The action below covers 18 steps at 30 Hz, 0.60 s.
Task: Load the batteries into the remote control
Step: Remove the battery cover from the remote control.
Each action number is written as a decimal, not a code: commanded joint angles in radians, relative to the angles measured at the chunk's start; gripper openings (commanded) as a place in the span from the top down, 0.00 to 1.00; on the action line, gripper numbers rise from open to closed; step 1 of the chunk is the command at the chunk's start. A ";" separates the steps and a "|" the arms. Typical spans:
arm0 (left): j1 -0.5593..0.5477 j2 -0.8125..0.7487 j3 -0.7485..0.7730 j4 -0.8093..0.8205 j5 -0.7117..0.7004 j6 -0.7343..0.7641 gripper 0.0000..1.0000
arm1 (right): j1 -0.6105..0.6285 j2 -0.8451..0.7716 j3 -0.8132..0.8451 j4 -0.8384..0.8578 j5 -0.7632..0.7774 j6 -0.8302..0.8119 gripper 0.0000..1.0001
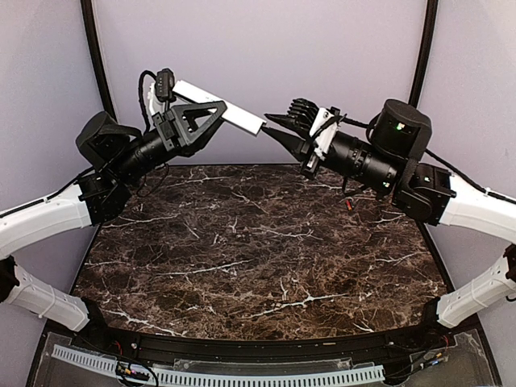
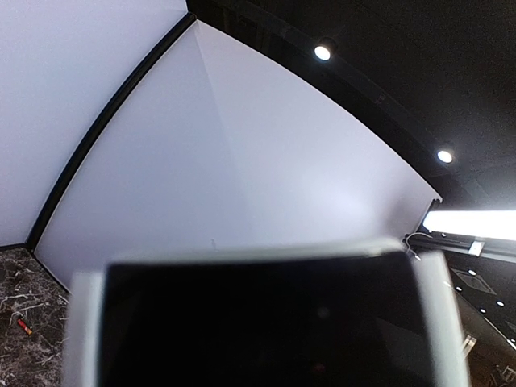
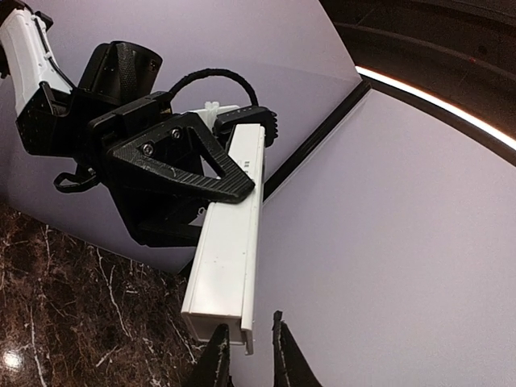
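My left gripper (image 1: pixel 200 119) is shut on the remote control (image 1: pixel 222 110), a long white bar held high over the back of the table. In the right wrist view the remote control (image 3: pixel 230 242) points its open end at me, clamped by the left gripper's black fingers (image 3: pixel 181 161). My right gripper (image 3: pixel 247 343) is at that end with its jaws a narrow gap apart, astride the bar's thin edge lip; nothing shows held between them. It also shows in the top view (image 1: pixel 270 123). One red battery (image 1: pixel 348 203) lies on the table under the right arm and also shows in the left wrist view (image 2: pixel 24 326).
The dark marble table (image 1: pixel 258 258) lies below both raised arms. Lilac walls stand close behind the grippers. In the left wrist view a blurred dark block with white edges (image 2: pixel 258 322) fills the lower frame.
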 commanded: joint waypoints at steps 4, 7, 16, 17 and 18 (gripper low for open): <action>0.005 -0.026 -0.004 0.012 0.011 0.021 1.00 | -0.003 0.015 0.038 0.003 -0.010 -0.008 0.89; 0.005 -0.025 -0.003 0.013 0.013 0.020 1.00 | -0.003 0.017 0.040 -0.001 -0.010 -0.006 0.93; 0.005 -0.036 -0.013 -0.005 -0.002 0.042 1.00 | -0.003 0.015 0.050 -0.002 0.027 0.040 1.00; 0.005 -0.039 -0.015 -0.012 -0.009 0.050 1.00 | -0.004 0.016 0.053 0.001 0.031 0.050 1.00; 0.005 -0.040 -0.016 -0.017 -0.011 0.055 1.00 | -0.004 0.017 0.056 0.003 0.051 0.066 1.00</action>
